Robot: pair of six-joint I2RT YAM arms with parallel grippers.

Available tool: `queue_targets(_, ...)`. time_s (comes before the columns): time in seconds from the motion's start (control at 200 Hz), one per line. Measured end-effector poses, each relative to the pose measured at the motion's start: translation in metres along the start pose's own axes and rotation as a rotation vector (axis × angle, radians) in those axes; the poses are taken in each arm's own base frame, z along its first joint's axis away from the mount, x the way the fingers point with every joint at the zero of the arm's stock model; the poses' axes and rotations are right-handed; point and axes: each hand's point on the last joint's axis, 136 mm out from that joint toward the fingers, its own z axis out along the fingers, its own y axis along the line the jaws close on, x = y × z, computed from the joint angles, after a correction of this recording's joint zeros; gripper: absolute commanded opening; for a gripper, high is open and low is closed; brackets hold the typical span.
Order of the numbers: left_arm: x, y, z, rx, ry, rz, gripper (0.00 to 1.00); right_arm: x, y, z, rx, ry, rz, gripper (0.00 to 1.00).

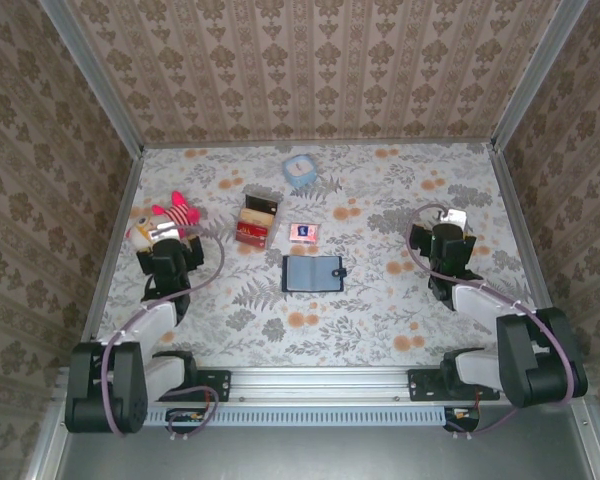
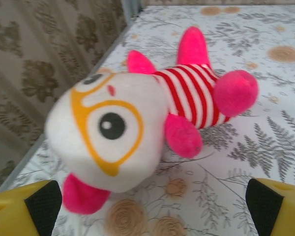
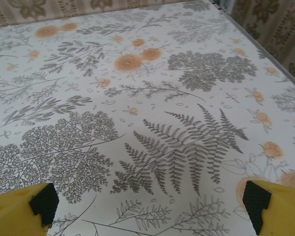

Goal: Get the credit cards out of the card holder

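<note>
Now, grippers: left gripper (image 2: pixel 152 206) and right gripper (image 3: pixel 150 209) both wide open, empty.
Card holder (image 1: pixel 313 273): shut, between them, well apart from each.
Risk: I could merely slide it instead of unsnapping it.

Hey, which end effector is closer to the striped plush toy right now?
Left. The left end effector hovers right at the plush toy, jaws open by its head. The right end effector is across the table, far to the toy's right.
</note>
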Motion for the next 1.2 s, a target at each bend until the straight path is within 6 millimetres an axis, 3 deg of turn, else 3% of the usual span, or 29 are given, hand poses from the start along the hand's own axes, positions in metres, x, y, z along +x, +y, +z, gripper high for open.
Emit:
queue_targets(0.17, 0.0, -0.021, 0.013, 0.116, -0.04, 0.028, 1.0, -0.007, 0.006, 0.004, -0.043, -0.03, -0.02, 1.0)
queue_targets(0.3, -0.008, -0.025, 0.02, 0.159, -0.086, 0.022, 1.0, -0.016, 0.011, 0.009, -0.076, -0.072, -0.025, 1.0)
queue_targets(0.475, -0.007, -0.028, 0.028, 0.191, -0.106, 0.017, 1.0, -0.007, 0.02, 0.02, -0.119, -0.058, -0.069, 1.0)
queue_targets(0.73, 0.014, -0.035, 0.045, 0.213, -0.053, 0.024, 1.0, 0.006, 0.03, 0.033, -0.161, -0.047, -0.097, 1.0)
queue_targets(1.015, -0.017, -0.048, 0.052, 0.224, -0.105, 0.047, 1.0, -0.006, 0.031, 0.034, -0.174, -0.101, -0.081, 1.0)
queue_targets(1.2, -0.014, -0.049, 0.052, 0.22, -0.095, 0.06, 1.0, -0.007, 0.031, 0.034, -0.176, -0.104, -0.08, 1.0)
